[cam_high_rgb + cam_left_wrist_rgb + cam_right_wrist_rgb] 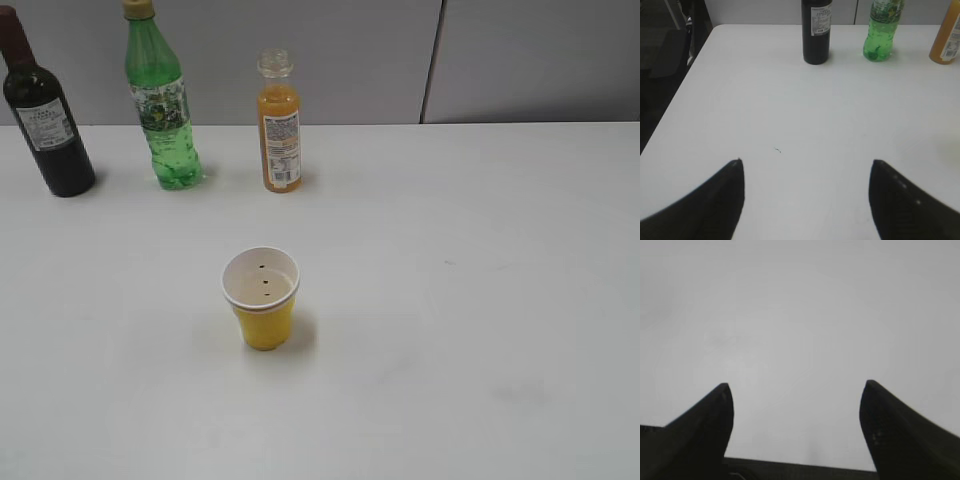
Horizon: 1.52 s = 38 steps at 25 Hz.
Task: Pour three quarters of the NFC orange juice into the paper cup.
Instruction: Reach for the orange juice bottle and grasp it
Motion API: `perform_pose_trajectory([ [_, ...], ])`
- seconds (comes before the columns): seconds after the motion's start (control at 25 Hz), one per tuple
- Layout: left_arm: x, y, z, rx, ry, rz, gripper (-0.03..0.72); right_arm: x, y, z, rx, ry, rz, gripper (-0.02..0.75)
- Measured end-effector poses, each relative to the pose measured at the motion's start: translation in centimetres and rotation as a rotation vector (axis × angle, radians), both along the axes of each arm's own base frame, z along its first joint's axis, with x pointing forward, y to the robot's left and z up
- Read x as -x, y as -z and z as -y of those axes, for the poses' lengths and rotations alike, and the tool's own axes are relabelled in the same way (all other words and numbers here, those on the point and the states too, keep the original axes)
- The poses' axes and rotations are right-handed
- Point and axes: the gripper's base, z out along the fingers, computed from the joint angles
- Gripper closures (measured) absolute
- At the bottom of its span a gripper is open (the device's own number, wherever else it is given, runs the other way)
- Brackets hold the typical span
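The NFC orange juice bottle (281, 125) stands upright at the back of the white table, uncapped, with orange liquid and a white label. Its edge also shows at the far right of the left wrist view (947, 37). The yellow paper cup (262, 297) stands upright in the middle of the table, empty but for a few dark specks. Neither arm shows in the exterior view. My left gripper (806, 162) is open and empty over bare table. My right gripper (797, 386) is open and empty over bare table.
A dark wine bottle (45, 115) and a taller green bottle (160, 105) stand left of the juice; both also show in the left wrist view, wine (817, 30) and green (881, 30). The table's left edge (675, 100) borders a dark floor. A grey wall stands behind.
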Motion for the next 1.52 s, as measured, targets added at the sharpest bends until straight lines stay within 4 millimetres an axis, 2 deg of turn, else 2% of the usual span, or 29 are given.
perform_pose_trajectory([
  [0.48, 0.0, 0.0, 0.0, 0.0, 0.0, 0.0, 0.099, 4.0, -0.8, 0.4, -0.031, -0.001, 0.29, 0.145],
  [1.52, 0.0, 0.0, 0.0, -0.015, 0.008, 0.001, 0.099, 4.0, -0.8, 0.4, -0.031, -0.001, 0.295, 0.145],
])
